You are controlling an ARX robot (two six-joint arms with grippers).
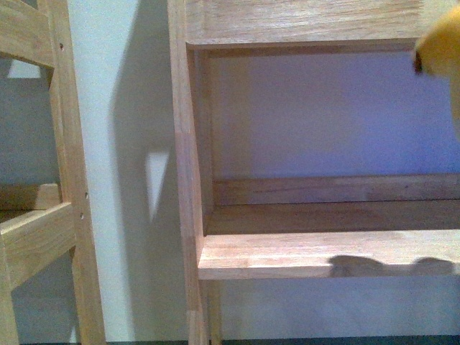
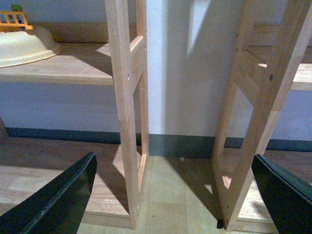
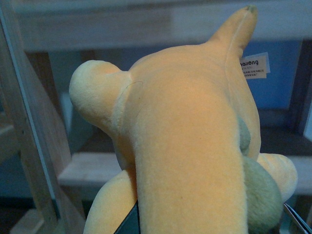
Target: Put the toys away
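The orange-yellow plush animal (image 3: 185, 146) fills the right wrist view, with stubby limbs, a white tag (image 3: 253, 66) and greenish-grey bumps (image 3: 261, 195). My right gripper (image 3: 209, 229) is shut on it; only dark finger edges show at the plush's base. In the front view a blurred piece of the plush (image 1: 440, 43) shows at the top right edge, level with the upper board of the wooden shelf (image 1: 323, 251). My left gripper (image 2: 175, 204) is open and empty, its black fingers (image 2: 58, 200) spread wide, low in front of the shelf posts.
Two wooden shelf units stand against a pale wall, with a gap between their posts (image 2: 129, 117). A cream bowl-shaped thing (image 2: 24, 44) with an orange toy fence (image 2: 14, 19) sits on the left unit's shelf. The wooden floor (image 2: 170, 195) runs between the units.
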